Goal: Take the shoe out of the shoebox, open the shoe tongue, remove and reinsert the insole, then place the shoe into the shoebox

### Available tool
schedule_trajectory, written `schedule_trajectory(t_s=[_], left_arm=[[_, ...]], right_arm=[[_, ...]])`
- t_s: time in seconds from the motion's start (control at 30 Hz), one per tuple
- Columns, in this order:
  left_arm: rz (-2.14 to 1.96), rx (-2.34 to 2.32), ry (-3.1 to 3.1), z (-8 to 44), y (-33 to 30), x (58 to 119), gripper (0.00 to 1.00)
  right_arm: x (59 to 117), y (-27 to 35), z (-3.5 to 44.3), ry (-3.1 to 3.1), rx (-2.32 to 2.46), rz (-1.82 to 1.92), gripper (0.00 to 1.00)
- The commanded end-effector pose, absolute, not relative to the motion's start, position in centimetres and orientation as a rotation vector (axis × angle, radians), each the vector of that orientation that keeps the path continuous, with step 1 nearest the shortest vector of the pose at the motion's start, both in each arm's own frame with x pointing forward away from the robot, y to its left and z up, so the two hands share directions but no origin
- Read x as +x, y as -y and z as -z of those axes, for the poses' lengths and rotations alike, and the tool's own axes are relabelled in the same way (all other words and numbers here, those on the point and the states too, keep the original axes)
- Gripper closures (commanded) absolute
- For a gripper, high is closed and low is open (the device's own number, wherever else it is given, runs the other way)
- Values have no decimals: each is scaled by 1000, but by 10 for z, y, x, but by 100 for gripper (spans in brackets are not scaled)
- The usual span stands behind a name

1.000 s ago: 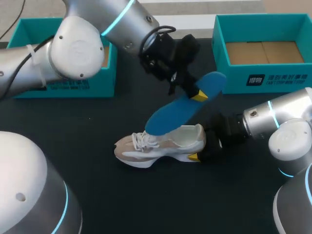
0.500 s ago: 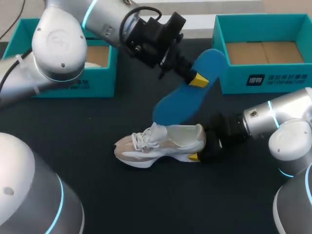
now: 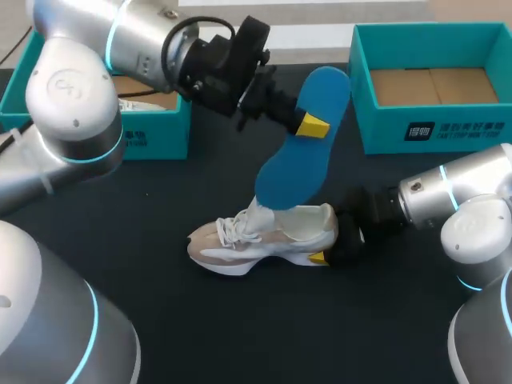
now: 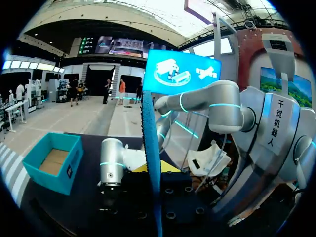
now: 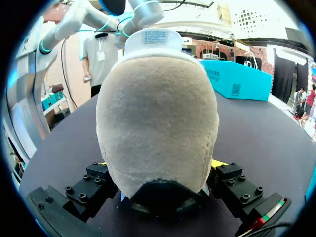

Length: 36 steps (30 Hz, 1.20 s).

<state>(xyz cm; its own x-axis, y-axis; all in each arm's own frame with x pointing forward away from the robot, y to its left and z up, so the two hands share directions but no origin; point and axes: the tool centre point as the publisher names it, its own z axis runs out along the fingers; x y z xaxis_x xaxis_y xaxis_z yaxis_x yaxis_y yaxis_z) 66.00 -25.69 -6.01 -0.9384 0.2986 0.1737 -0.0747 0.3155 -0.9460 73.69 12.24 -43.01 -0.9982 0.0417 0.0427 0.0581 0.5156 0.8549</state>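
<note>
While the left gripper (image 3: 310,126) pinches the blue insole (image 3: 298,172) near one end, the rest slants down below its fingers, ending just above the shoe (image 3: 272,236). The right gripper (image 3: 334,242) clamps the heel, with the shoe stretching ahead on the table (image 3: 240,320).

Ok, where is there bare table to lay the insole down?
Bare table lies in front of the shoe, toward the near edge, and left of it, in front of the left shoebox. The middle is crowded: left gripper holding the insole over the shoe, right gripper on its heel.
</note>
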Motion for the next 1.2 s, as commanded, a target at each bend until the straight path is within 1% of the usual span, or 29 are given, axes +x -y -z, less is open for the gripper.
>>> schedule_trajectory(t_s=[0.03,0.27,0.4,0.57,0.77,0.83,1.13,1.2], left_arm=[[-1718,-179,2242,63,252,654,100],[-1718,-179,2242,63,252,654,100],[-1734,78,2161,41,240,653,100],[-1727,232,2035,15,235,642,100],[-1642,463,1653,-10,235,637,100],[-1589,446,1524,-16,233,636,100],[-1589,446,1524,-16,233,636,100],[-1539,473,1541,-21,230,628,100]], right_arm=[[738,-125,437,2723,-91,1530,100],[738,-125,437,2723,-91,1530,100],[738,-125,437,2723,-91,1530,100],[738,-125,437,2723,-91,1530,100],[738,-125,437,2723,-91,1530,100],[738,-125,437,2723,-91,1530,100],[738,-125,437,2723,-91,1530,100],[738,-125,437,2723,-91,1530,100]])
